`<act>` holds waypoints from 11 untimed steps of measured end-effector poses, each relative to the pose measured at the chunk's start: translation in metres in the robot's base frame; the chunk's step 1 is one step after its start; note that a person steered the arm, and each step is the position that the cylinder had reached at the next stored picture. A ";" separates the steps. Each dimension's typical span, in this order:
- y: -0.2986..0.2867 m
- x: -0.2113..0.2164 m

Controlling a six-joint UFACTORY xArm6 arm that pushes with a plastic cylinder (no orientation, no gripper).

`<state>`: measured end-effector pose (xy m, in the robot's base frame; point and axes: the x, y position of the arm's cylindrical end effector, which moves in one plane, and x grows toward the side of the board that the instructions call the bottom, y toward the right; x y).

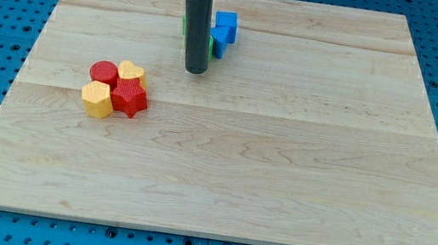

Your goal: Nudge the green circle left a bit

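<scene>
A green block (pixel 184 26) shows only as a thin sliver at the left side of my dark rod and a little more at the right, near the view's top centre; the rod hides the rest, so I cannot make out its shape. My tip (pixel 195 70) rests on the board just below this spot, toward the view's bottom. Two blue blocks (pixel 224 30) sit right of the rod, touching or nearly touching the green one.
A tight cluster lies at the view's left: a red circle (pixel 104 72), a yellow heart (pixel 131 71), a red star (pixel 129 97) and a yellow hexagon (pixel 97 99). The wooden board (pixel 282 166) sits on a blue perforated table.
</scene>
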<state>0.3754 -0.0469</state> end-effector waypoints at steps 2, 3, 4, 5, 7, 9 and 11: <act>0.017 0.032; 0.021 0.079; 0.019 0.096; 0.012 0.090; 0.022 0.048; 0.035 0.028; 0.035 0.011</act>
